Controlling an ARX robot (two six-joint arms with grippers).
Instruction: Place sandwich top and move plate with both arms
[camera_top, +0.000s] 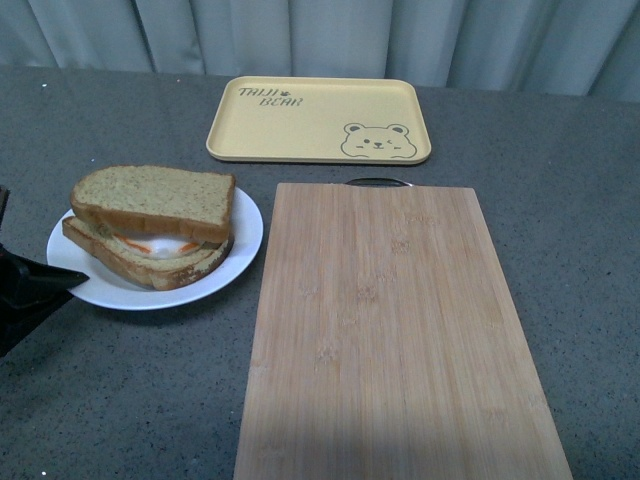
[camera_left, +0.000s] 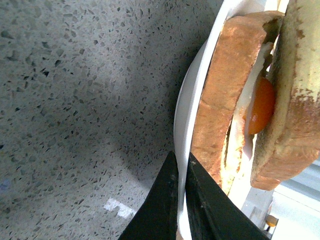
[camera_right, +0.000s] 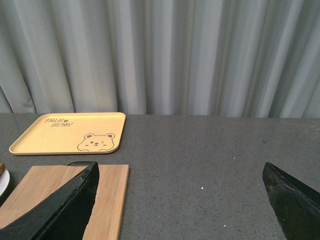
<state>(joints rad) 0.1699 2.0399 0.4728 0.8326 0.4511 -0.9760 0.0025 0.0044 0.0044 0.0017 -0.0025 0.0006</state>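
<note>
I see the top slice (camera_top: 155, 200) lying on the slice with the egg (camera_top: 150, 262). It sits a bit crooked, but it covers most of the egg. So I think the sandwich part is done. The sandwich sits on the white plate (camera_top: 245, 235), on the left side of the gray table (camera_top: 100, 400), just beside the wooden board (camera_top: 385, 320).

My left gripper (camera_top: 60, 282) is down low at the near left edge of the plate. In the left wrist view, its two black fingers (camera_left: 162, 200) pinch the thin plate rim, one finger above the rim and one under it. I think it holds the rim because the rim is the only thin bit to grab, and that way the fingers do not touch the food. The orange yolk (camera_left: 261, 105) shows between the two slices.

My right gripper (camera_right: 180, 167) has its fingers spread wide with nothing in them. It does not show in the front view. Its camera looks across the board toward the yellow bear tray (camera_right: 67, 132) and the curtain (camera_right: 175, 50). It is well apart from the plate.

I think moving the plate is the job now. One pinch on one side could let the plate tip and the top slice slide off. But the right gripper does not need to take the other side of the rim first.
</note>
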